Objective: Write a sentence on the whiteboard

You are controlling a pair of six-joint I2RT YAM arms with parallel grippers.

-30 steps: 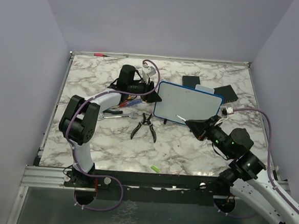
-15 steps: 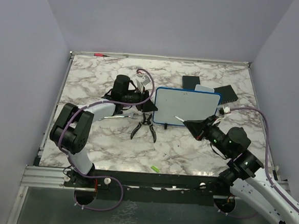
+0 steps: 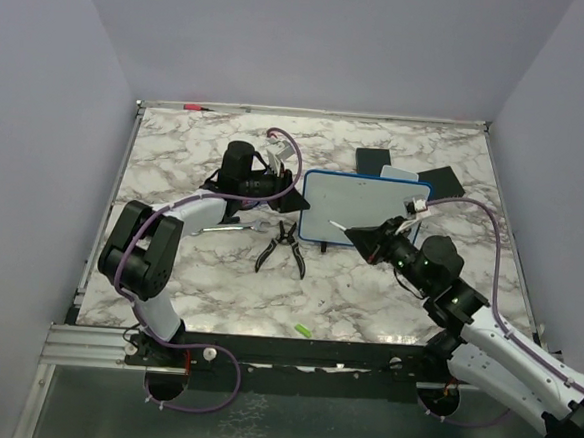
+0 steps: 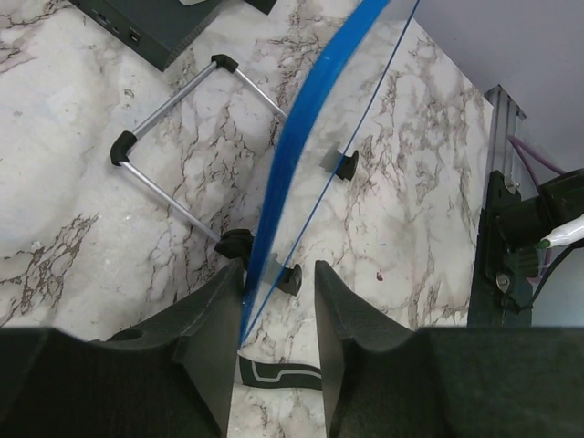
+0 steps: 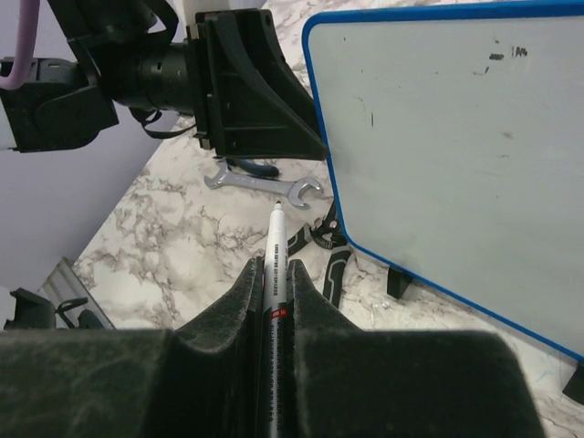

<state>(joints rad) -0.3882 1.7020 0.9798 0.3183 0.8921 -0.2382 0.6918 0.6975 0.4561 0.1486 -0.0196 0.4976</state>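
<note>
The whiteboard [image 3: 365, 206] stands propped on black feet [image 5: 398, 281] just right of centre on the table [image 3: 168, 271], blue frame round a white face with a few dark specks. My left gripper [image 4: 278, 270] straddles its left edge; I can't tell if it pinches. My right gripper [image 5: 274, 266] clenches a white marker [image 5: 275, 228].

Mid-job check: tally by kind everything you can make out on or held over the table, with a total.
1 whiteboard
1 marker
1 pliers
1 wrench
1 dark-handled tool
1 blue item, mostly hidden
2 black pads
1 grey block
1 green piece
1 red item at the far edge
Total: 11
</note>
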